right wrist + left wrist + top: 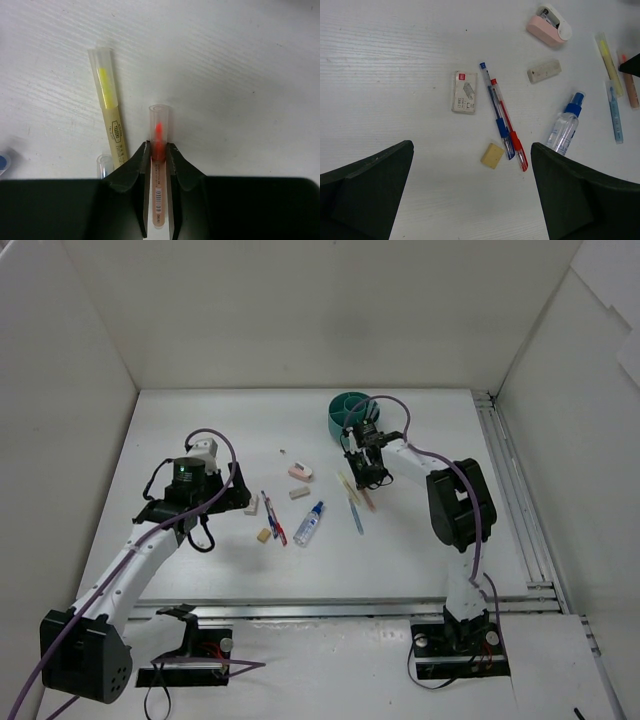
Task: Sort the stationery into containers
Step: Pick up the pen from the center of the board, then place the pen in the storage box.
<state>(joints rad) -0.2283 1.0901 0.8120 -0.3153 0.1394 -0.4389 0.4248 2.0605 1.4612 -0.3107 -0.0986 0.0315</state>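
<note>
Overhead, white walls (90, 350) close the surface (210, 415) on the left, far and right sides, and a metal rail (510, 490) runs along its right edge. The teal cup (347, 413) stands near the far edge, right of centre, with bare surface to its left and along the near edge.

The right gripper (159, 152) sits low just in front of the cup, its jaws pinched on an orange highlighter (159, 125) that lies flat. The highlighter's clear cap and orange tip stick out past the fingertips. A yellow highlighter (111, 115) lies just beside it, apart.

The left gripper (472, 167) hangs spread wide above a blue pen (496, 110) and a red pen (509, 125) lying touching side by side, a tan eraser (492, 155) and a blue-capped spray bottle (564, 127).
</note>
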